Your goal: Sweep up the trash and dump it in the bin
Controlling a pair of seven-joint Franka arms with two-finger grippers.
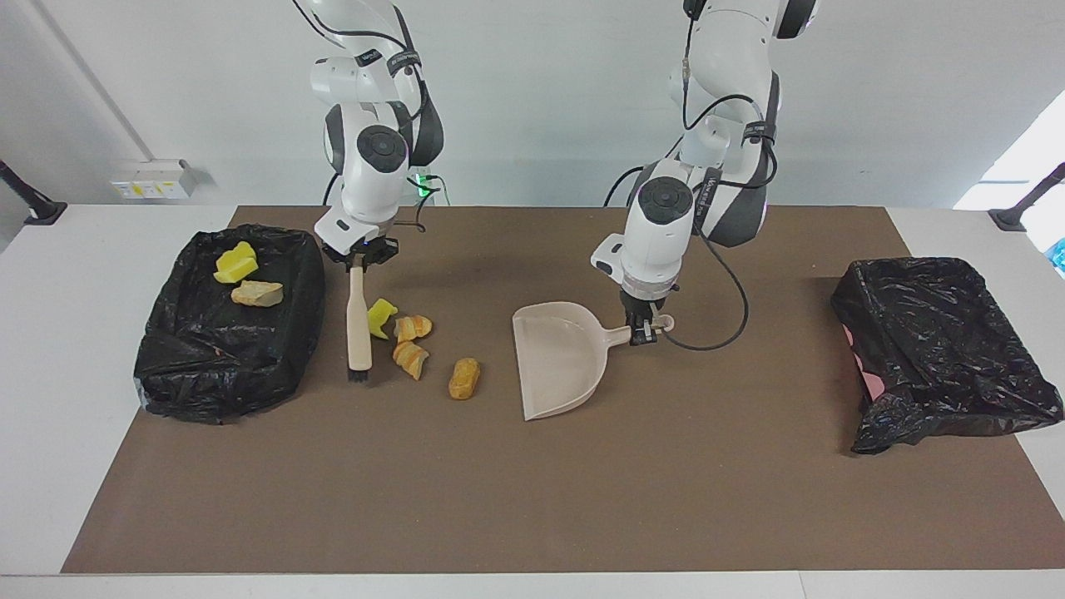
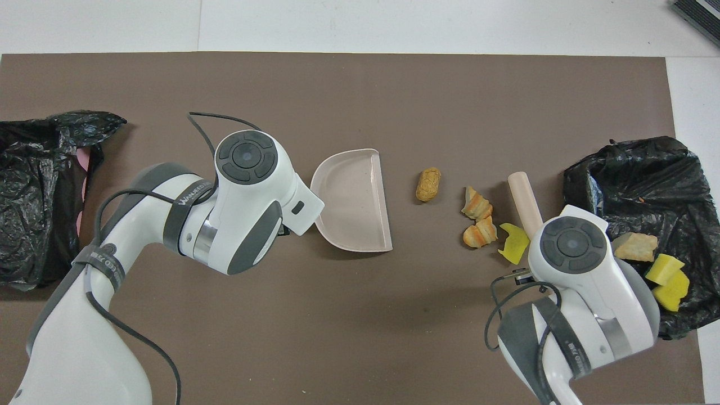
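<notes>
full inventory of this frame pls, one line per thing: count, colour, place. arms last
Loose trash on the mat: 4; one yellow sponge chunk, two orange-tan bread-like lumps, one tan lump; between brush and dustpan.
Trash in bin: 2; yellow sponge chunk, tan lump; inside the bag-lined bin.
Black-bag-lined bin: 1; right arm's end of the table.
Second black-bagged bin: 1; left arm's end.
Beige brush with dark bristles: 1; beside the loose trash.
Beige plastic dustpan: 1; mid-table, mouth toward the trash.
Brown mat: 1; covers the white table.
Right gripper: shut on the brush handle.
Left gripper: shut on the dustpan handle.
</notes>
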